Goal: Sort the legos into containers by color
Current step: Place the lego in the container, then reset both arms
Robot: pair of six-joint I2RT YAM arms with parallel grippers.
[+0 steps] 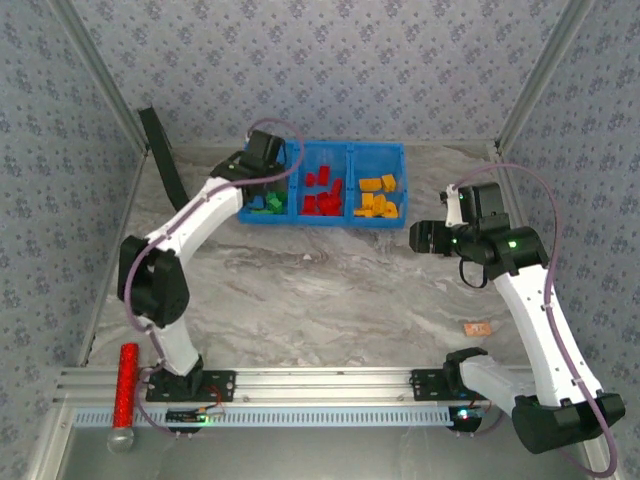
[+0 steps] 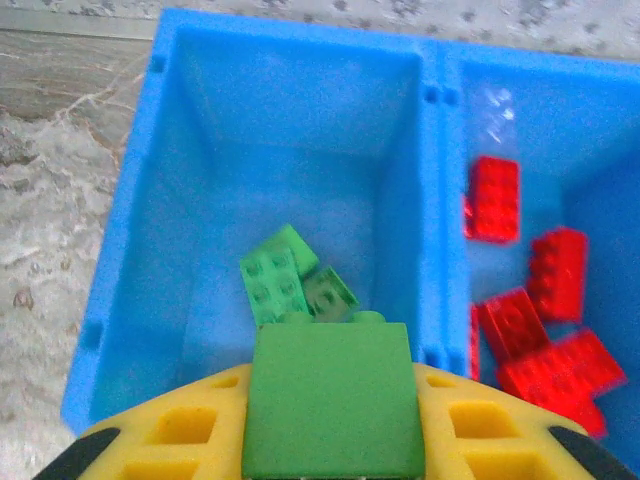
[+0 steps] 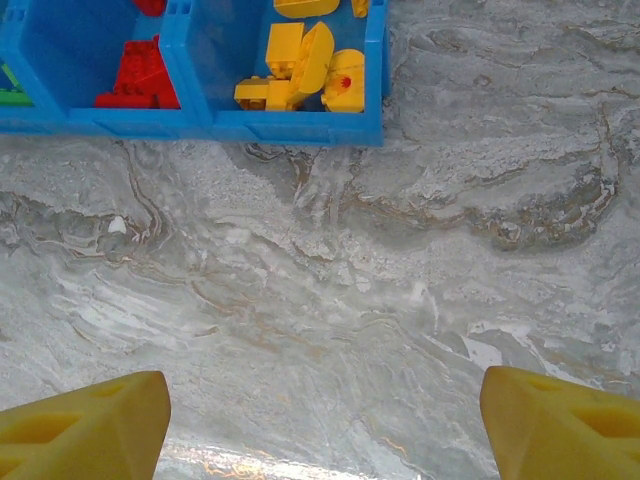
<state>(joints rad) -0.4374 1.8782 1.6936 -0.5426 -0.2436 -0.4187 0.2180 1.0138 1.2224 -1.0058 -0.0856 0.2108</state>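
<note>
**Left claw clamped on a green brick over the tray's green compartment**

The left claw [image 1: 262, 162] hangs over the left-hand compartment of the blue tray [image 1: 345, 148], which sits toward the far side of the marbled tabletop [image 1: 330, 290]. In the left wrist view, this claw [image 2: 330, 425] is closed on a green brick [image 2: 330, 395] pinched between its yellow fingers [image 2: 170, 435]. The brick is above the compartment floor, on the side nearest the camera.

Below it lie a few loose green bricks [image 2: 285, 280], heaped near the divider wall. The tray's three compartments each hold one colour:

- Left: the green bricks [image 1: 268, 203].
- Middle: the red bricks [image 1: 322, 195], seen close to in the left wrist view [image 2: 540, 310].
- Right: the yellow bricks [image 1: 378, 197], piled against the near wall in the right wrist view [image 3: 300, 65].

The right claw [image 1: 425, 238] is off to the right of the tray, well apart from it. Its jaws stand wide open with nothing between them — only bare tabletop [image 3: 350, 300] under the claw [image 3: 325, 420].

A red glittery cylinder [image 1: 127, 385] lies at the near left, beside the left arm's base.
</note>
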